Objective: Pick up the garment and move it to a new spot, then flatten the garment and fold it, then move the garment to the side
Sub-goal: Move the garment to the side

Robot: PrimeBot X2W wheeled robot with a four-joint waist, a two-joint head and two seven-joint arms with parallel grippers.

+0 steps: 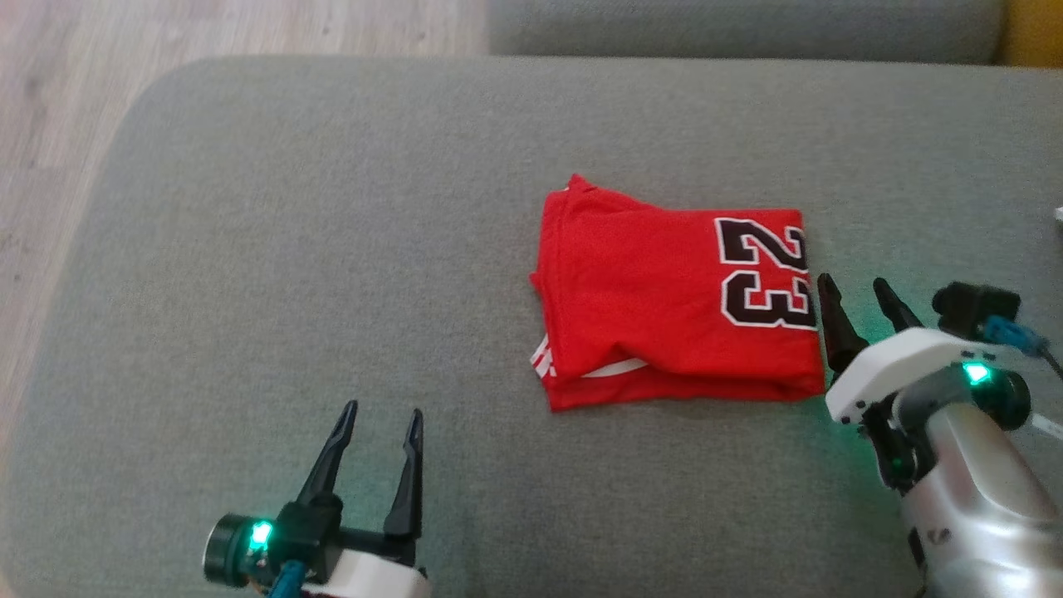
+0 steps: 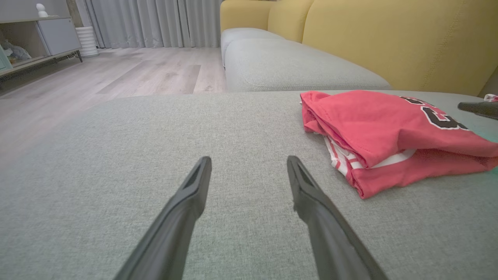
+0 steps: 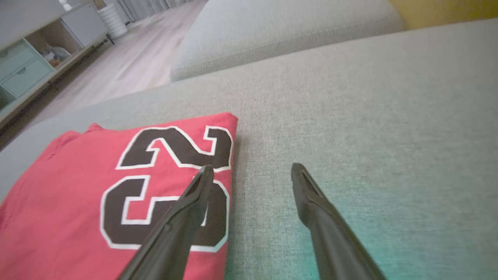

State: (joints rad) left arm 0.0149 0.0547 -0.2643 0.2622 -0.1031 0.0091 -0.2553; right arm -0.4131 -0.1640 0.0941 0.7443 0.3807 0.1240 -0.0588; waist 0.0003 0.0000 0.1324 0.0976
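Garment (image 1: pixel 673 307) folded on grey cushion (image 1: pixel 332 249), right hand (image 1: pixel 853 282) spread wide beside it, left hand (image 1: pixel 384 409) spread, empty

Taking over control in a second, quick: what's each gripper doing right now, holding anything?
Left gripper: open, empty, over the bare grey cushion.
Right gripper: open, empty, at the numbered edge of the folded red jersey.
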